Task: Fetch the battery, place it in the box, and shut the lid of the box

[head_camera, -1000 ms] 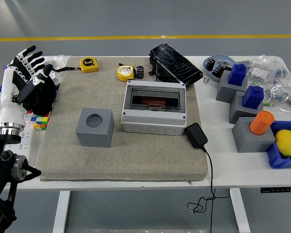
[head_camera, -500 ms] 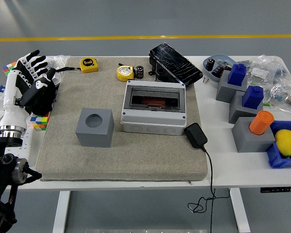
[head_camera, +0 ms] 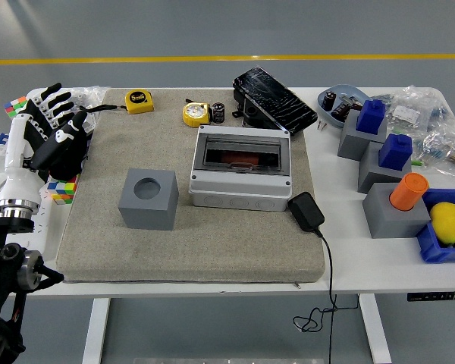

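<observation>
The battery (head_camera: 218,113), a small black cylinder, stands upright at the back of the mat next to a round yellow tape measure (head_camera: 196,114). The grey box (head_camera: 241,179) sits mid-mat; something orange shows through its window. Its dark see-through lid (head_camera: 274,98) is shut. My left hand (head_camera: 55,125) hovers over the mat's far left edge, fingers (head_camera: 51,99) spread and holding nothing, well away from battery and box. The right arm is out of the picture.
A grey cube with a round hole (head_camera: 148,199) stands left of the box. A black power adapter (head_camera: 306,211) and its cable lie at the box's right front. Grey blocks with blue and orange pegs (head_camera: 387,163) and a blue bin (head_camera: 444,244) fill the right side. A colour cube (head_camera: 62,189) lies under my hand.
My left hand has sunk slightly and turned a little, fingers still spread. Nothing on the table has moved.
</observation>
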